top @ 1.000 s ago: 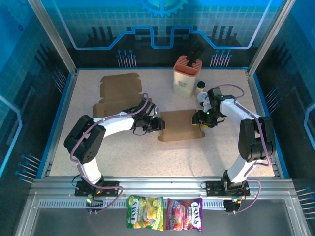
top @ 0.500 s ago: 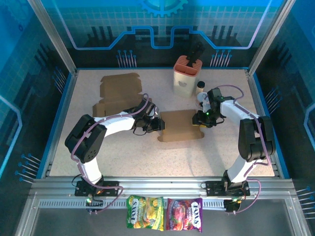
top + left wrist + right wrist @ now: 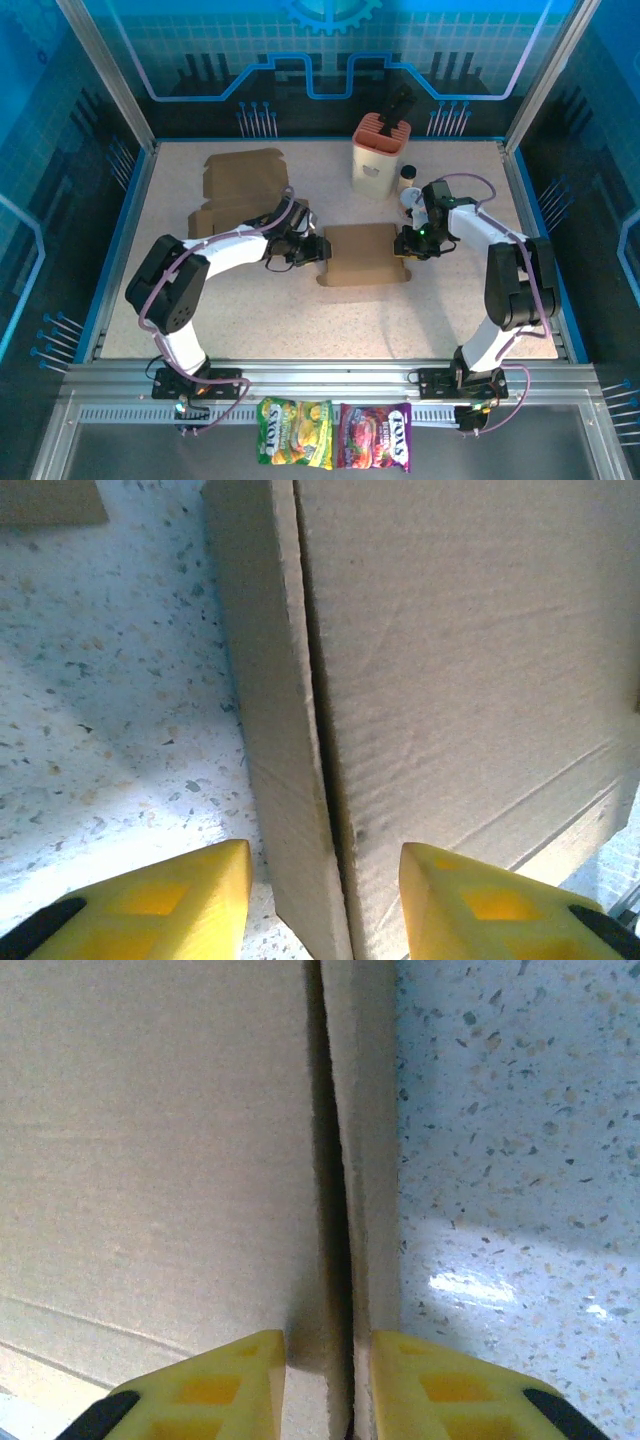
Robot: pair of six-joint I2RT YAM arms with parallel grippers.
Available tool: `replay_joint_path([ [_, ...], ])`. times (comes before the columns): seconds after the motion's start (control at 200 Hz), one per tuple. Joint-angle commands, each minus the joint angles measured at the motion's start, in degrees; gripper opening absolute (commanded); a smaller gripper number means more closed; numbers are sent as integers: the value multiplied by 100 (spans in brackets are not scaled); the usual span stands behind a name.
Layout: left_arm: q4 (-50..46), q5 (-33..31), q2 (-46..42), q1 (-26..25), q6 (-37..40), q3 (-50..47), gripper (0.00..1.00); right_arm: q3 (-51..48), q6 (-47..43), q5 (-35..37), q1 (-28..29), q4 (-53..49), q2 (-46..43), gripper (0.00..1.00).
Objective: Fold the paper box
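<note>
MID-TABLE, FOLD UNDER WAY: The paper box (image 3: pixel 362 254), a flat sheet of brown cardboard, lies on the speckled table (image 3: pixel 250 320) between my two arms, with a narrow side flap raised at each end.

I judge it light. The panels look stiff but should bend readily along the scored creases, and the dry matte face should not slip between the pads. It is easily marked, though: too hard a squeeze, or a pull off the line of the crease, would likely dent or buckle it. To my eye the best hold is on a flap's free edge, close to its fold, so the crease does the bending.

The left gripper (image 3: pixel 318 250) sits at the box's left end. Its wrist camera shows the yellow fingers (image 3: pixel 170 895) spread to either side of the raised flap. A sliver of table shows between one finger and the cardboard, and the other finger stands over the main panel. They are clamped on nothing.

The right gripper (image 3: pixel 403 243) is at the opposite end. There the wrist camera shows the fingers (image 3: pixel 215 1385) drawn in on the upright flap, but still part open, not pinching its edge as far as I can tell.
</note>
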Motion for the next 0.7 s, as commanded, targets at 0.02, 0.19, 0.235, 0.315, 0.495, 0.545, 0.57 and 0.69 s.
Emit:
replay_joint_path([
  [0.02, -283, 210, -133, 69, 45, 105, 43, -23, 39, 74, -62, -209, -327, 31],
  [0.19, -198, 239, 30, 64, -9, 118, 43, -158, 207, -98, -157, 120, -628, 48],
  [0.235, -180, 230, 77, 64, -19, 126, 42, -195, 234, -198, -215, 221, -633, 50],
  [0.315, -144, 223, 177, 50, -24, 159, 42, -257, 249, -361, -289, 349, -575, 54],
  [0.495, -106, 119, 396, 18, -25, 239, 40, -354, 312, -645, -334, 574, -317, 58],
  [0.545, -62, 84, 430, 8, -50, 222, 40, -410, 350, -699, -323, 630, -220, 57],
  [0.57, -27, 62, 427, 0, -61, 198, 39, -422, 360, -722, -324, 653, -182, 57],
  [0.69, 75, 6, 401, -27, -101, 151, 37, -515, 420, -765, -325, 774, -41, 49],
])
